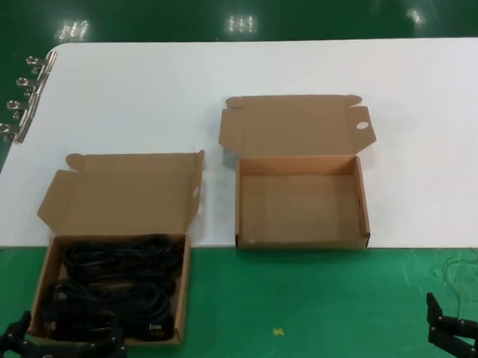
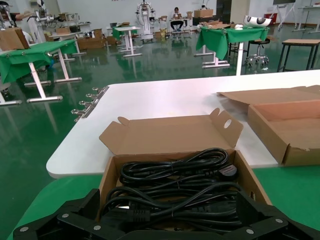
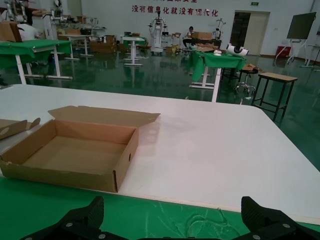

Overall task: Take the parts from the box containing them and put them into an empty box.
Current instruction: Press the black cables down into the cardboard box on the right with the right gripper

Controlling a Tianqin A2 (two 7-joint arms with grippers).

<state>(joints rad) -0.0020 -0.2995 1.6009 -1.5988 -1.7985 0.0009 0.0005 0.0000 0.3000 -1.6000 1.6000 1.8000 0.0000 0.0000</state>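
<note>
Left pincer [image 1: 60, 352] (spread) just before cords [image 1: 117, 285]

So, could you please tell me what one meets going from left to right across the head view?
Binder clips on the table edge → left pincer → box of power cords → empty box → right pincer.

Both cartons, the full box [image 1: 46, 288] and the empty box [image 1: 301, 238], are brown corrugated cardboard, matt and slightly fibrous. Power cords [image 1: 117, 289]: black rubbery sheathing with a faint sheen. Counter [image 1: 219, 70]: smooth white top, low gloss, its near edge under green cloth [image 1: 306, 302]. Binder clips [image 1: 20, 104]: shiny metal. Floor [image 2: 30, 125]: glossy green, reflecting lights.
</note>
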